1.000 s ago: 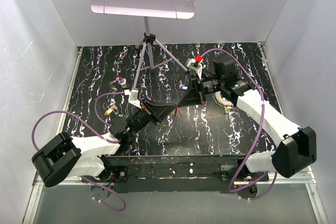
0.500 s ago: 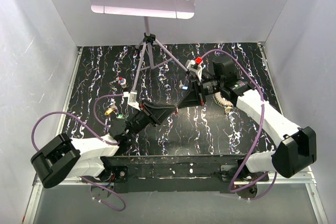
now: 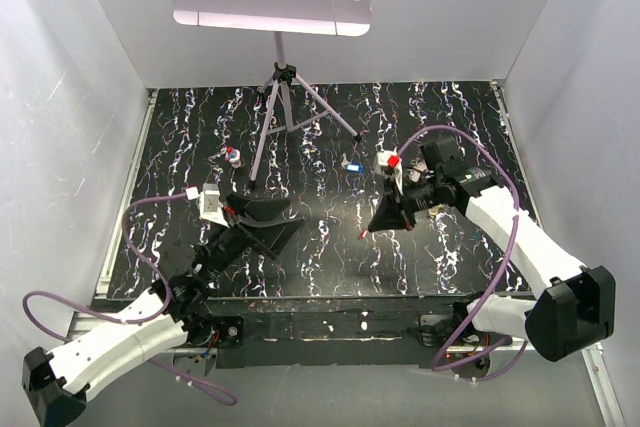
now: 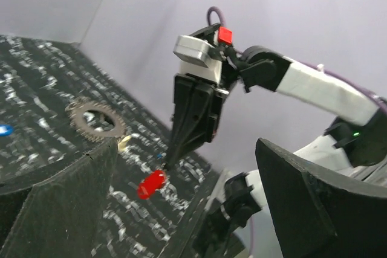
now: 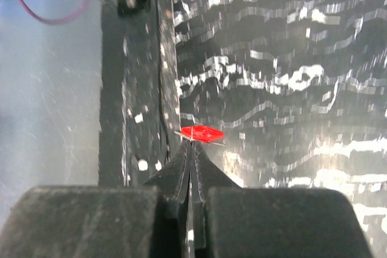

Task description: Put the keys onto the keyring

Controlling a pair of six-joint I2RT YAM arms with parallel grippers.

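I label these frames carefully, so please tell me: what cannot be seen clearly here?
Top view: the right arm hides the keyring; only the left wrist view shows it.
Right wrist view: blurred; the red key at the right gripper tip lacks detail.
Left wrist view: the left edge cuts off a blue object.

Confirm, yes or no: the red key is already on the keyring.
No: the red key is pinched at the tips of the shut right end effector, well apart from the keyring lying on the table.
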